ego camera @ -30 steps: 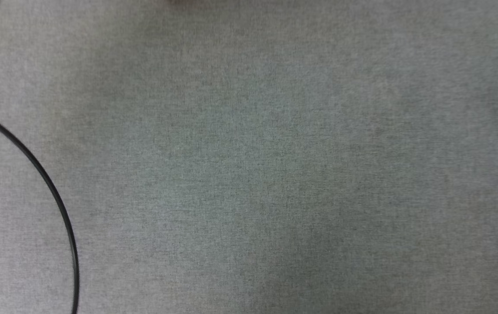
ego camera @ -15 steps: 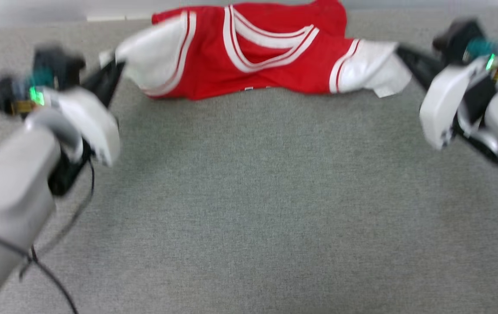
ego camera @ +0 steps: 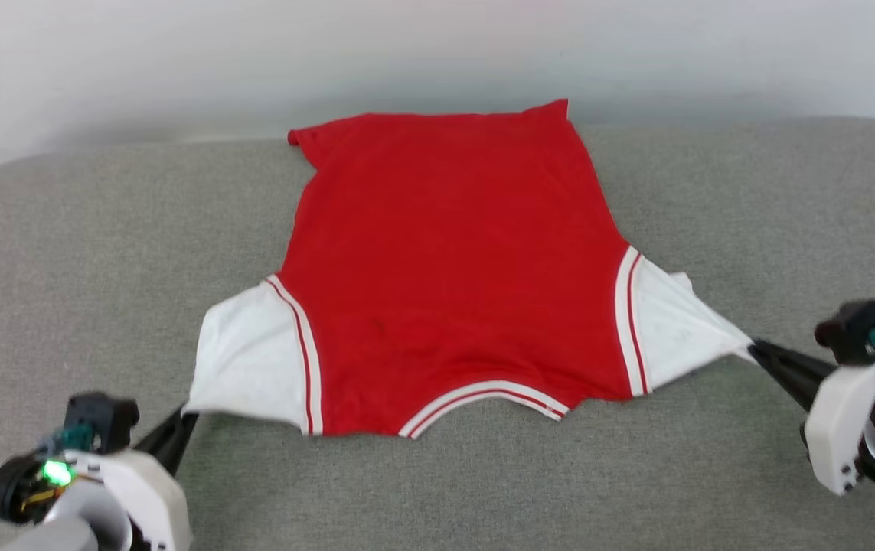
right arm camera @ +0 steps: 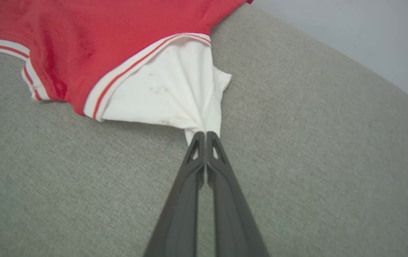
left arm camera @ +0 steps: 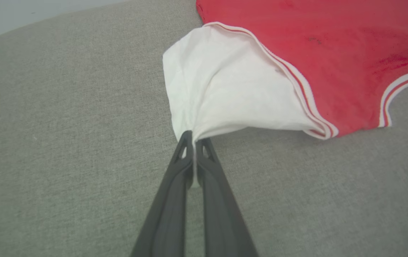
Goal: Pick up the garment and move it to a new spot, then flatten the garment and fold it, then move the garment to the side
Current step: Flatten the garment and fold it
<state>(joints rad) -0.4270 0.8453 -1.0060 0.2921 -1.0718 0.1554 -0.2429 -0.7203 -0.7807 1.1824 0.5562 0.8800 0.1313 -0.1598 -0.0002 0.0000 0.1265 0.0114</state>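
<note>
Both left tool (left arm camera: 194, 135) and right tool (right arm camera: 205, 135) are pinched shut on sleeve tips of the jersey (ego camera: 445, 268), seemingly soft, light and limp, so paired corner holds suit it.

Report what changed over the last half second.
The head camera has moved, so the view shifted. The jersey, bunched before, now lies spread flat on the grey cushion, collar nearest the robot. Unchanged: left pincer and right pincer stay shut on its white sleeves.
</note>
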